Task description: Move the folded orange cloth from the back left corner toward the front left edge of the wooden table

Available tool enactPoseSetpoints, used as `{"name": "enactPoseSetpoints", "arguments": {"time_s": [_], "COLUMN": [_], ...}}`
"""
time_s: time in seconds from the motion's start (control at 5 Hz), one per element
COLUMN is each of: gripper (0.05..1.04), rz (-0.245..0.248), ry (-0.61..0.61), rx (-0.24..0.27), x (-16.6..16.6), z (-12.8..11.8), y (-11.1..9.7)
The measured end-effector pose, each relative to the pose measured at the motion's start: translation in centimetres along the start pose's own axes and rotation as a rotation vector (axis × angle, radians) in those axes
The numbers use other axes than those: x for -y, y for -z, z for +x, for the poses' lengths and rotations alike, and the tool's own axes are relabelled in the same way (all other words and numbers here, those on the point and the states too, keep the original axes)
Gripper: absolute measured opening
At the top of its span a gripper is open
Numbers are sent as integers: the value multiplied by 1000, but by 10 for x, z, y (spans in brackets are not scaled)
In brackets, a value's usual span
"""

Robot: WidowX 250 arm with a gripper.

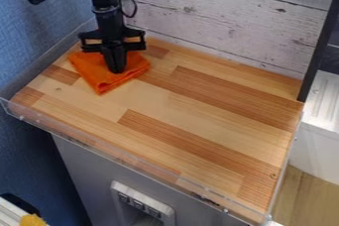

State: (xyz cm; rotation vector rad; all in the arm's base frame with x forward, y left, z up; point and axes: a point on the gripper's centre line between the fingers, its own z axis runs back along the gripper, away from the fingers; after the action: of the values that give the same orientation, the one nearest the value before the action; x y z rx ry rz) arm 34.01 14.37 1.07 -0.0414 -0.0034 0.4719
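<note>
The orange cloth lies folded on the wooden worktop in the upper left of the frame, one corner pointing down toward you. Your end effector hangs upright over its middle with its tips together, right down at the fabric, though you cannot tell whether they pinch any of it. Behind the worktop you have a whitewashed plank wall, with blue textured material along the left.
</note>
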Motion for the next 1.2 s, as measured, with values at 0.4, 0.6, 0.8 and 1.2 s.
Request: {"name": "enactPoseSetpoints", "arguments": {"time_s": [0.4, 0.6, 0.8, 1.2], "gripper": [59, 59, 59, 84], "rz": [12, 24, 30, 39], "ry": [141, 223, 295, 406], "rx": [12, 17, 7, 5], "x": [-3, -6, -7, -6], "z": [-28, -43, -59, -70], "y": [-1, 0, -3, -3]}}
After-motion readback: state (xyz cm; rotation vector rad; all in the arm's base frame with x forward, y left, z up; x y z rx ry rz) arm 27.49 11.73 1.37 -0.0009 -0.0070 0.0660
